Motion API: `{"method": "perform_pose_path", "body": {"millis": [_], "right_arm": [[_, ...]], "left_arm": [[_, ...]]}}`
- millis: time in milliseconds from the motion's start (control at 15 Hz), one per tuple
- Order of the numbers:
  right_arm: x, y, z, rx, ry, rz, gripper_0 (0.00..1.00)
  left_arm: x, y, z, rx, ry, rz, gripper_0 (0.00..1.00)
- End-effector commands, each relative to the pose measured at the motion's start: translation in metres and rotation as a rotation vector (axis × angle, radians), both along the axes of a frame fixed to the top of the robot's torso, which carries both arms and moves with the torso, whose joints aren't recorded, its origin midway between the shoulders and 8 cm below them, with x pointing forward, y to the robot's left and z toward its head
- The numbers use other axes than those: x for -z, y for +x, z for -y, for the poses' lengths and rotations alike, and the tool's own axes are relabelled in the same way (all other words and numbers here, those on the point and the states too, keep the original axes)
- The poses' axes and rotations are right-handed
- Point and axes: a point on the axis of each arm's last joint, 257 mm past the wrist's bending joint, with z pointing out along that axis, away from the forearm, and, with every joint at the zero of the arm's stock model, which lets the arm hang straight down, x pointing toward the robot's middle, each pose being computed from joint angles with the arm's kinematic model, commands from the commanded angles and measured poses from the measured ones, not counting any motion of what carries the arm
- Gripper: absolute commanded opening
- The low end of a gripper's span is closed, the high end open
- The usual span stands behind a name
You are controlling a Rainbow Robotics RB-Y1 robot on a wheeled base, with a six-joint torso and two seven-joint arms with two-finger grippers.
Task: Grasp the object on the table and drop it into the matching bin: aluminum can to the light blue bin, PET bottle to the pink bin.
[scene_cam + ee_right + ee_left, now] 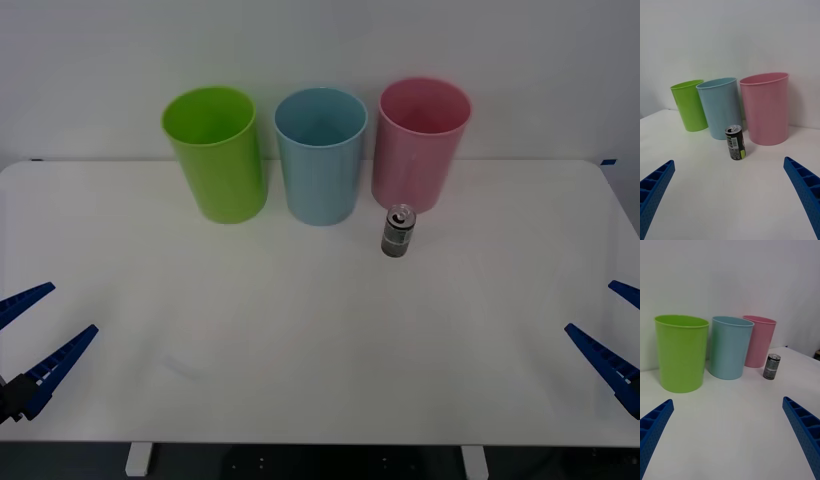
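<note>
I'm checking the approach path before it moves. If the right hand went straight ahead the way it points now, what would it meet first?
Probably the aluminum can, standing upright near the middle of the open right hand's view. The pink bin stands just behind it. Depth is hard to judge.

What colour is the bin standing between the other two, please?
Light blue bin, clearest in the front view.

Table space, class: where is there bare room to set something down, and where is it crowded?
Bare: the white table from the can forward to both open claws, left and right. Crowded: the far edge, where green bin, light blue bin and pink bin stand.
</note>
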Motion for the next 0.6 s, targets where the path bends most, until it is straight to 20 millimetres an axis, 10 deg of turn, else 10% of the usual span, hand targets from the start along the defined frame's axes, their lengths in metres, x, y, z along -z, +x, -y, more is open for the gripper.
{"method": "perform_pose_path", "body": {"millis": [67, 600], "right_arm": [[0.0, 0.0, 0.0, 0.0, 0.0, 0.0, 1.0], [0.0071, -0.0016, -0.0082, -0.017, 0.006, -0.021, 1.0]], "left_arm": [[0.0, 0.0, 0.0, 0.0, 0.0, 0.0, 1.0], [0.0, 0.0, 0.0, 0.0, 0.0, 0.0, 1.0]]}}
